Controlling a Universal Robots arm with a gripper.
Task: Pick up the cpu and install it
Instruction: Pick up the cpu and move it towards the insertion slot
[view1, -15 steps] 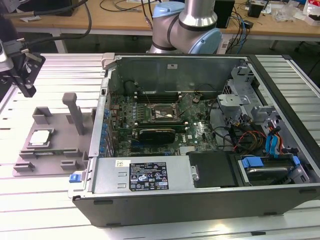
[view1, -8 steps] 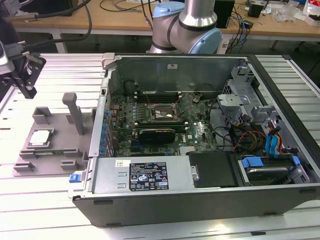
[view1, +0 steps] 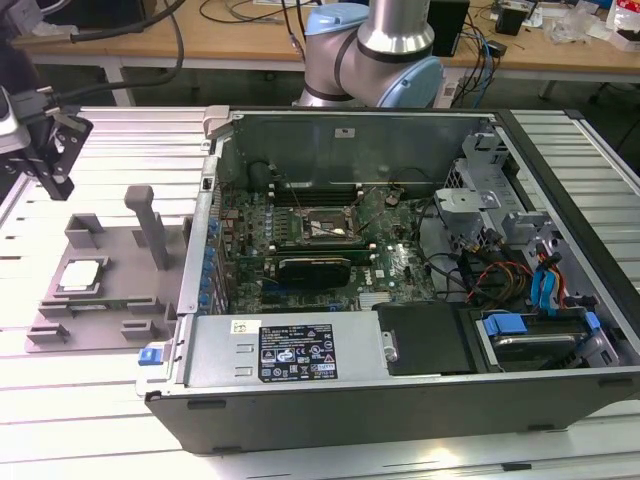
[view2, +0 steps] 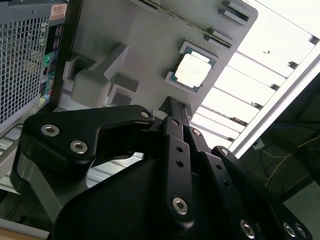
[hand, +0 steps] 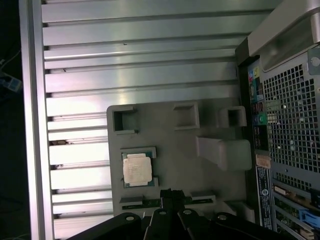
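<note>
My gripper (view1: 55, 172) hung in the air near the grey fixture tray (view1: 120, 255), its fingers drawn together and gripping nothing. In the exterior view the cpu (view1: 80, 277) lay at about six o'clock from me. It sat flat in a shallow pocket of the tray, silver top up. I judged the pocket's raised edges kept it square for a clean grasp. The open computer case (view1: 350, 410) stood at three o'clock of the tray. The motherboard socket (view1: 325, 228) inside it was well apart from the chip. I judged the pick-up not yet begun.
</note>
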